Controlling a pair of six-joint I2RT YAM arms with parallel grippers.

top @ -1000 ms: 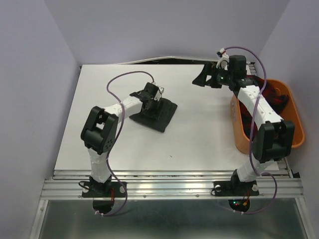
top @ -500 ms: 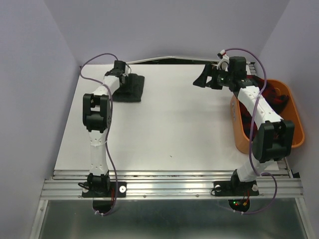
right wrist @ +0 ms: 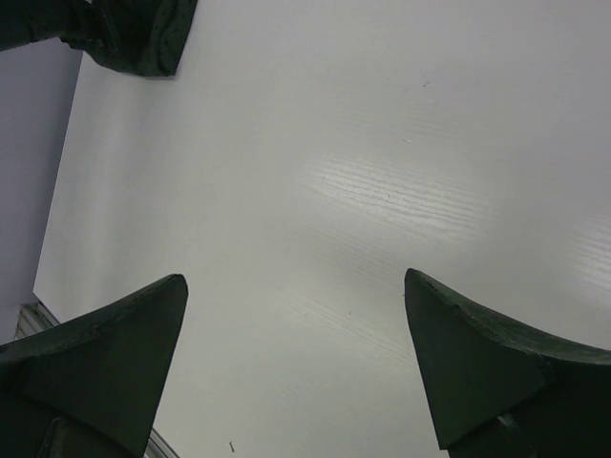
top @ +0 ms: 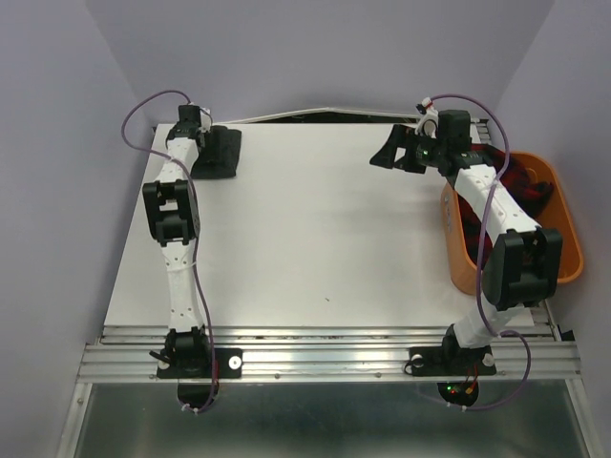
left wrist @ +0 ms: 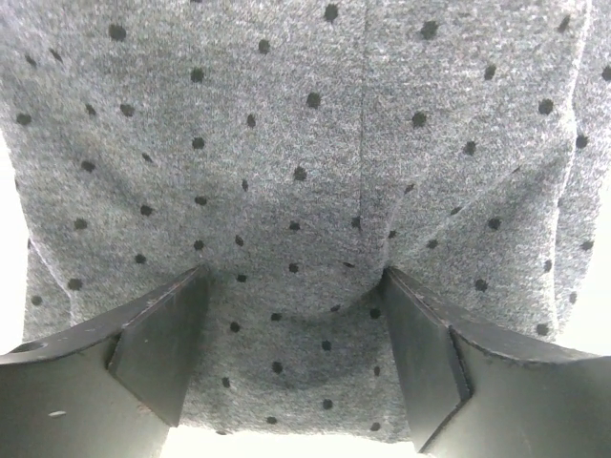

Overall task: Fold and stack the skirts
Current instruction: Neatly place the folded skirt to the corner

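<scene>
The dark grey dotted skirt (top: 220,153) lies folded at the table's far left corner. My left gripper (top: 204,143) is on it, and in the left wrist view (left wrist: 291,286) its jaws are wide apart with the dotted cloth (left wrist: 305,143) loose between them. The red-and-black plaid skirt (top: 520,179) lies in the orange basket (top: 565,221) at the right. My right gripper (top: 389,153) hovers open and empty over the far right of the table, left of the basket. In the right wrist view (right wrist: 296,296) its jaws are wide apart over bare table, with the grey skirt (right wrist: 143,38) far off.
The white table (top: 325,229) ends at purple walls at the back and on both sides. The basket takes up the right edge. A metal rail (top: 325,358) runs along the near edge by the arm bases.
My left arm has swept the grey skirt from the table's middle to the far left corner. The right arm has not moved.
</scene>
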